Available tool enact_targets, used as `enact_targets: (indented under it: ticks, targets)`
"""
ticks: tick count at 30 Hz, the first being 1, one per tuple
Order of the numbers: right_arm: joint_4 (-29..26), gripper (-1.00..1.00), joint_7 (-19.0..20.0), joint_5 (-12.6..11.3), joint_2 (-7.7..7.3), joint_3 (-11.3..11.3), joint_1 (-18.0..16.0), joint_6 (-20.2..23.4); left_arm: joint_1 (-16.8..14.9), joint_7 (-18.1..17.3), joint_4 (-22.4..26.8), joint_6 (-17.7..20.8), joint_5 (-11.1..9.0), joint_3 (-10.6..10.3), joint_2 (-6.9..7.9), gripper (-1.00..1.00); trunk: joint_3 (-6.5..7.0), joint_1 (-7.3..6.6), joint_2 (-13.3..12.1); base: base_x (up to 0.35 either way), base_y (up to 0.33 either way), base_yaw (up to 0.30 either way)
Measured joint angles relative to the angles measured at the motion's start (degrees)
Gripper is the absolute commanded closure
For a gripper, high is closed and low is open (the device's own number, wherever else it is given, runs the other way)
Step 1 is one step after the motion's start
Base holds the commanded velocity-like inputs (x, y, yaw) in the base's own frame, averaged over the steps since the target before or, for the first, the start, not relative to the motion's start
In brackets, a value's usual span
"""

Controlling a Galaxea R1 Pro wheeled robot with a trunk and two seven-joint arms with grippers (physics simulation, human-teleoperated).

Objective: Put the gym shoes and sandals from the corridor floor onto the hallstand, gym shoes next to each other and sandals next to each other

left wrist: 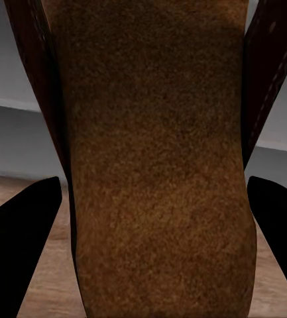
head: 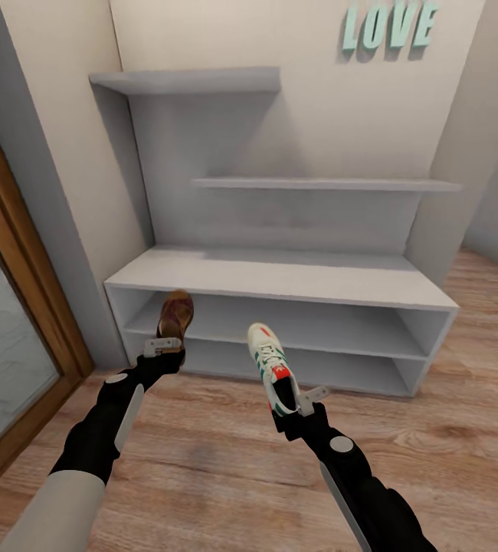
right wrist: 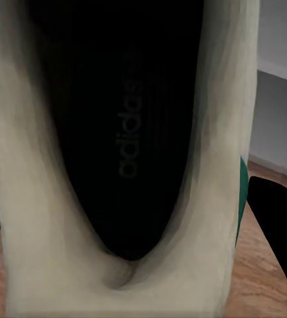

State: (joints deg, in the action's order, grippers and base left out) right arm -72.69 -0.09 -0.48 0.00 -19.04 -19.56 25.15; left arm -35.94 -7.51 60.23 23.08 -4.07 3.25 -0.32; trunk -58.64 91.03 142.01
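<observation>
My left gripper [head: 166, 346] is shut on a dark brown sandal [head: 175, 313], held up in front of the left end of the hallstand [head: 280, 277]. Its tan insole [left wrist: 156, 172] runs between the black fingers [left wrist: 20, 245] in the left wrist view. A cream-white gym shoe [head: 270, 366] with green stripes and a red-orange tongue is held off the floor, my right gripper [head: 304, 402] shut on its heel. The shoe's dark inside [right wrist: 126, 132] faces the right wrist camera. Both shoes hang just before the rack's two open shelf levels.
The hallstand's broad top and two wall shelves [head: 195, 80] carry nothing. A wood-framed glass door [head: 11, 337] stands at the left. Wood-plank corridor floor [head: 226, 468] spreads below my arms. Teal letters [head: 391, 27] hang on the wall.
</observation>
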Motion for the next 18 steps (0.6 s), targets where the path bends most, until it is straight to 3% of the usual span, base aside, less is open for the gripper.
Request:
enact_targets:
  ticks: [14, 18]
  targets:
    - [0.0, 1.0, 0.0, 0.0, 0.0, 0.0, 0.0, 0.0, 0.0, 0.0, 0.0, 0.0, 0.0, 0.0, 0.0, 1.0, 0.08, 0.0, 0.0, 0.0, 0.047, -0.017]
    - [0.0, 1.0, 0.0, 0.0, 0.0, 0.0, 0.0, 0.0, 0.0, 0.0, 0.0, 0.0, 0.0, 0.0, 0.0, 1.0, 0.08, 0.0, 0.0, 0.0, 0.193, 0.0]
